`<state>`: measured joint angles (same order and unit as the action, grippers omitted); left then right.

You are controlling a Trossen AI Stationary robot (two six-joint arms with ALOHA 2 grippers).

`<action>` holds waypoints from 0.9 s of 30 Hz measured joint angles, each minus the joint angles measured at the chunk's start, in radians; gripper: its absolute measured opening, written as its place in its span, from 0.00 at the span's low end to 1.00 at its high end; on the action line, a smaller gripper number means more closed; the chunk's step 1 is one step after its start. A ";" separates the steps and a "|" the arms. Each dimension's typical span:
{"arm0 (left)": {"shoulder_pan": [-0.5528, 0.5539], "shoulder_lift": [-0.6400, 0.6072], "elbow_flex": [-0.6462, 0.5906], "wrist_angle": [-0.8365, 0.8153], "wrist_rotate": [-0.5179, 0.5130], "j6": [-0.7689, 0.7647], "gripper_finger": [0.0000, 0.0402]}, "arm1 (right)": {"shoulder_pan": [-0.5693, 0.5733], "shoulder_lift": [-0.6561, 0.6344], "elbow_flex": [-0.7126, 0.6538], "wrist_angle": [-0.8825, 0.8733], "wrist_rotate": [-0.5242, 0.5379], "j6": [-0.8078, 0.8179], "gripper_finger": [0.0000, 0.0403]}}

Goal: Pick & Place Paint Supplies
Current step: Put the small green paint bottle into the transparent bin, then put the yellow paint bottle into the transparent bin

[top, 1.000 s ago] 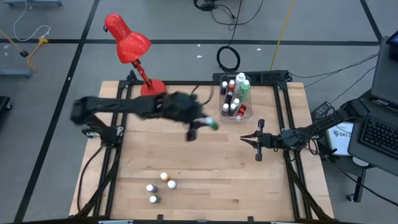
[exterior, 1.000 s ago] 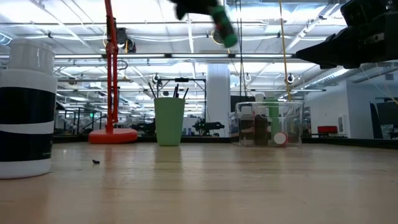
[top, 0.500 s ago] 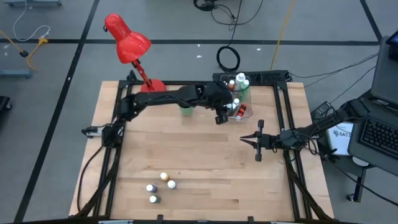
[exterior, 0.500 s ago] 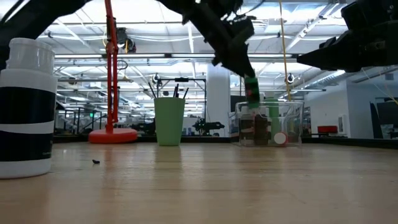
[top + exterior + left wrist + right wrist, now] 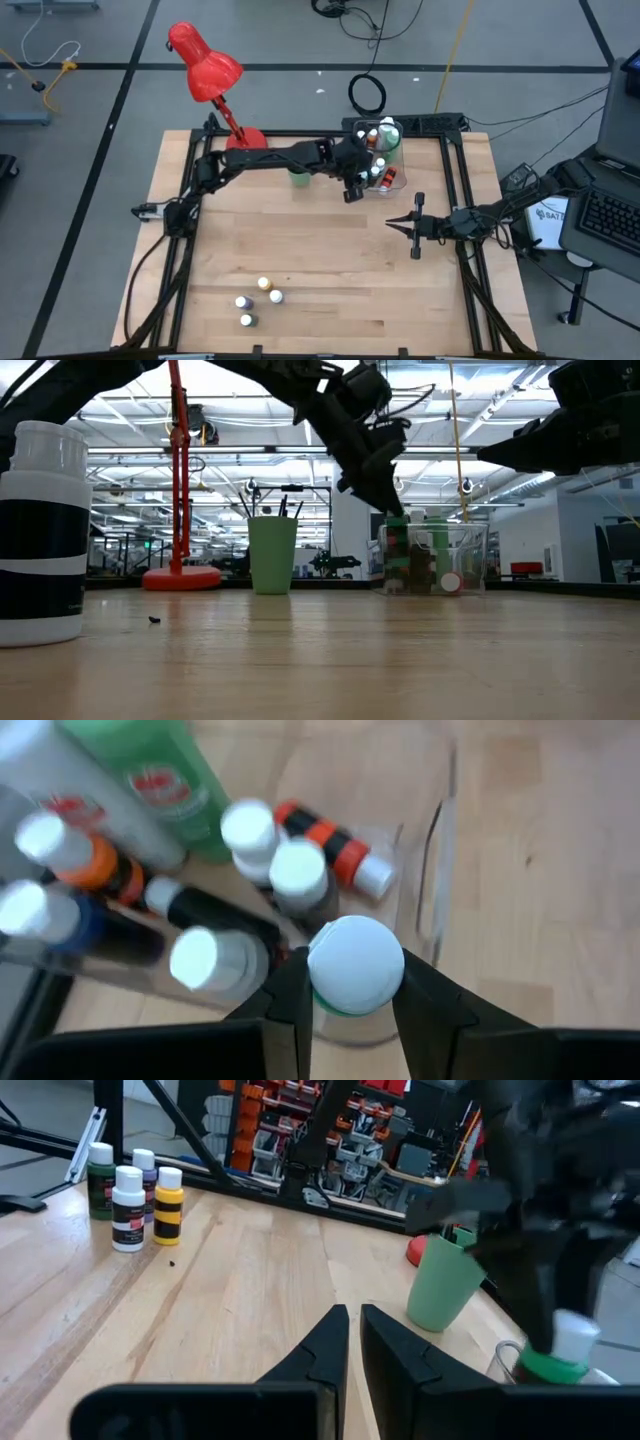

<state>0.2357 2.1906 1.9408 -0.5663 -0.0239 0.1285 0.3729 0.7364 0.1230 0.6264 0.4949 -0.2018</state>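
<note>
My left gripper [image 5: 354, 188] reaches over the clear bin [image 5: 397, 184] at the table's far right, shut on a small green paint bottle [image 5: 355, 965] with a white cap. The bottle [image 5: 397, 532] hangs at the bin's rim. In the bin lie and stand several small white-capped bottles [image 5: 298, 870] and a taller green bottle [image 5: 160, 770]. Several more small bottles [image 5: 258, 298] stand near the table's front left. Dark brushes [image 5: 285, 508] stick out of the green cup [image 5: 272, 555]. My right gripper [image 5: 413, 228] waits shut at the table's right, holding nothing. My left gripper pinches the green bottle between its two fingers [image 5: 292, 1005], just below the white cap [image 5: 332, 1011]. The fingers slant down from the table's left. The bottle hangs nearly upright, cap up, at the bin's near left corner; whether it touches the bin I cannot tell.
A red desk lamp [image 5: 205, 65] stands at the far left, with the green cup [image 5: 298, 178] between it and the bin. A large black-and-white bottle [image 5: 40, 530] stands close to the low camera. Bare wood [image 5: 320, 260] fills the table's middle.
My left gripper has swung from the table's middle toward the far right and sunk down to the bin, tipping further downward, still shut on the green bottle. The bottle has come down from high above the table to the bin's rim.
</note>
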 joint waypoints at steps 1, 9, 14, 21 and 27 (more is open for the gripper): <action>0.002 0.000 -0.012 0.000 0.000 0.000 0.24 | 0.000 0.000 0.000 0.002 0.000 0.002 0.06; 0.003 -0.002 -0.116 0.116 0.000 -0.037 0.26 | 0.000 0.000 0.000 0.003 0.001 0.003 0.06; 0.009 -0.007 -0.143 0.133 0.001 -0.042 0.41 | 0.000 0.000 0.000 0.006 0.001 -0.001 0.06; 0.005 -0.022 -0.138 0.097 -0.007 -0.064 0.50 | 0.000 0.000 0.000 0.006 0.001 -0.001 0.06; -0.010 -0.120 -0.101 -0.071 -0.004 -0.078 0.51 | 0.000 0.000 0.000 -0.004 -0.001 -0.001 0.06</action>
<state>0.2257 2.0704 1.8399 -0.6377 -0.0275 0.0508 0.3729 0.7364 0.1234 0.6220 0.4942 -0.2031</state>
